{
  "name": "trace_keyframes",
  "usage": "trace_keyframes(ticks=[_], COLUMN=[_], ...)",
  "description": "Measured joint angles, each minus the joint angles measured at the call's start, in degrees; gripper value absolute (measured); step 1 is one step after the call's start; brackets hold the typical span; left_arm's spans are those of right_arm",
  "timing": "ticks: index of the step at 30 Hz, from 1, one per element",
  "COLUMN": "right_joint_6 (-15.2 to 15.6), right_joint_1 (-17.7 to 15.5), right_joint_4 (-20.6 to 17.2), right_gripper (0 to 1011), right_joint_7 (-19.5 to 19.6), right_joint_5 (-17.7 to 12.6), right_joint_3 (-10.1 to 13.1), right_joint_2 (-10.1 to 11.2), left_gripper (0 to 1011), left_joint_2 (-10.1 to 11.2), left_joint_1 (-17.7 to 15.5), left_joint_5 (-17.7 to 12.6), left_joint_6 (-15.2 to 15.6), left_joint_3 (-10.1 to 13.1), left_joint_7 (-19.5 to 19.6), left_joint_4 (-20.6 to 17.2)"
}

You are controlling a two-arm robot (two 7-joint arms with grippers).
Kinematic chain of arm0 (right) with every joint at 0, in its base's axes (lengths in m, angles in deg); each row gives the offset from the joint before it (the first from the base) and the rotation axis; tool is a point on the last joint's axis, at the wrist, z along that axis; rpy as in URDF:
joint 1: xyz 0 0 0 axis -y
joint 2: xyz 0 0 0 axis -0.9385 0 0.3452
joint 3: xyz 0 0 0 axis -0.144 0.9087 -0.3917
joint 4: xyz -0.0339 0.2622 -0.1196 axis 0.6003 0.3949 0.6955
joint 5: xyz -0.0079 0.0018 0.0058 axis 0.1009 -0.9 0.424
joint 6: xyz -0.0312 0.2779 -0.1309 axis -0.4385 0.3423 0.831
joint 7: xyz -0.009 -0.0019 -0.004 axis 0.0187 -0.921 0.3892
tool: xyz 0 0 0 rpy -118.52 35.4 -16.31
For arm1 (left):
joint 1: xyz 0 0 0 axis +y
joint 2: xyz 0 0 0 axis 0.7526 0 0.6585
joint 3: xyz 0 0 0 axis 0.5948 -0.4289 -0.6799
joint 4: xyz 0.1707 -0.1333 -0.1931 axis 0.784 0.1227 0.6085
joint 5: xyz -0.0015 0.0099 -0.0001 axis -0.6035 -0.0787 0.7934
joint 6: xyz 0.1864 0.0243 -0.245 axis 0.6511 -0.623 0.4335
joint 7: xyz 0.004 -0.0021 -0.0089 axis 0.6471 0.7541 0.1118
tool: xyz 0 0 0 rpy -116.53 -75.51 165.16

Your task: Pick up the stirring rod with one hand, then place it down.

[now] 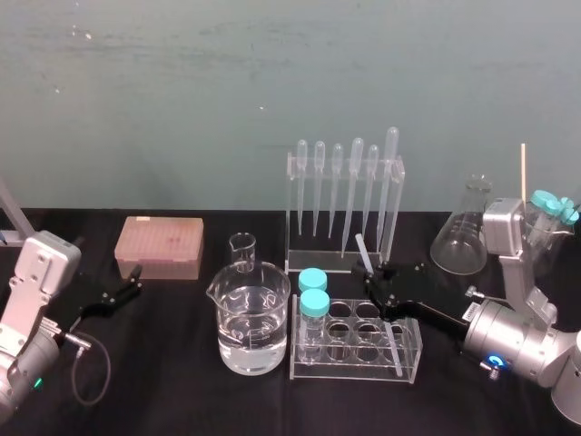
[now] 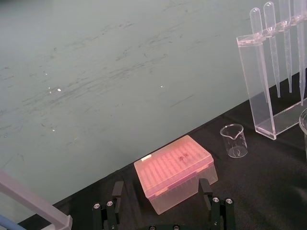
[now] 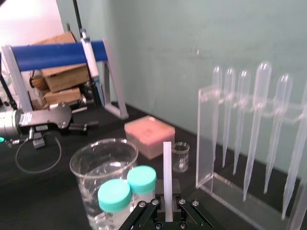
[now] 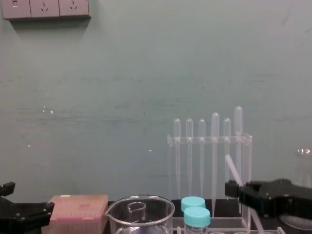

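The right gripper point(image 1: 377, 283) has its fingers clamped on the stirring rod point(image 1: 361, 247). The rod leans over the tube rack point(image 1: 354, 372). The left gripper point(image 1: 132, 282) sits low over the counter point(image 1: 182, 381) by the pink box point(image 1: 159, 247), with its fingers apart.

Thin translucent-white stirring rod point(image 1: 362, 250), tilted, held mid-length in jaws of the right gripper point(image 1: 375, 282), lower end at tube rack point(image 1: 345, 373)

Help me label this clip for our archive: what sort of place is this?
Probably a chemistry lab bench: a rack of pipettes, a beaker of clear liquid and a flask. The right gripper holds the stirring rod over a tube rack; the left gripper is open at the left.
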Motion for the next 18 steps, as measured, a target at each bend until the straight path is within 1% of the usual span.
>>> trace_keyframes(ticks=[4, 5, 6, 7, 8, 9, 10, 11, 13, 17, 18], right_joint_6=[-3.94, -5.69, -6.5, -8.42, -9.45, -10.53, -12.4, -12.4, -15.69, -17.76, -18.59], right_joint_1=[-0.55, -0.78, -0.88, -1.09, -1.19, -1.28, -1.39, -1.39, -1.51, -1.51, -1.47], right_joint_4=[-0.37, -0.51, -0.58, -0.67, -0.67, -0.67, -0.64, -0.64, -0.38, -0.03, 0.15], right_gripper=[66, 67, 67, 67, 67, 67, 67, 67, 67, 67, 66], right_joint_7=[0.01, 0.04, 0.04, 0.08, 0.09, 0.07, -0.08, -0.08, -1.0, -2.09, -2.72], right_joint_5=[0.87, 1.09, 1.19, 1.21, 1.05, 0.78, 0.19, 0.19, -1.53, -3.45, -4.29], right_joint_3=[1.37, 2.03, 2.32, 3.2, 3.74, 4.24, 5.17, 5.17, 7.08, 8.75, 9.46], right_joint_2=[-0.46, -0.77, -0.91, -1.4, -1.72, -2.02, -2.61, -2.61, -3.93, -5.1, -5.6], left_gripper=[1000, 1000, 1000, 1000, 1000, 1000, 1000, 1000, 1000, 1000, 1000], left_joint_2=[0.0, 0.0, 0.0, 0.0, 0.0, 0.0, 0.0, 0.0, 0.0, 0.0, 0.0], left_joint_1=[0.0, 0.0, 0.0, 0.0, 0.0, 0.0, 0.0, 0.0, 0.0, 0.0, 0.0], left_joint_5=[0.0, 0.0, 0.0, 0.0, 0.0, 0.0, 0.0, 0.0, 0.0, 0.0, 0.0], left_joint_6=[0.0, 0.0, 0.0, 0.0, 0.0, 0.0, 0.0, 0.0, 0.0, 0.0, 0.0], left_joint_3=[0.0, 0.0, 0.0, 0.0, 0.0, 0.0, 0.0, 0.0, 0.0, 0.0, 0.0], left_joint_7=[0.0, 0.0, 0.0, 0.0, 0.0, 0.0, 0.0, 0.0, 0.0, 0.0, 0.0], left_joint_4=[0.0, 0.0, 0.0, 0.0, 0.0, 0.0, 0.0, 0.0, 0.0, 0.0, 0.0])
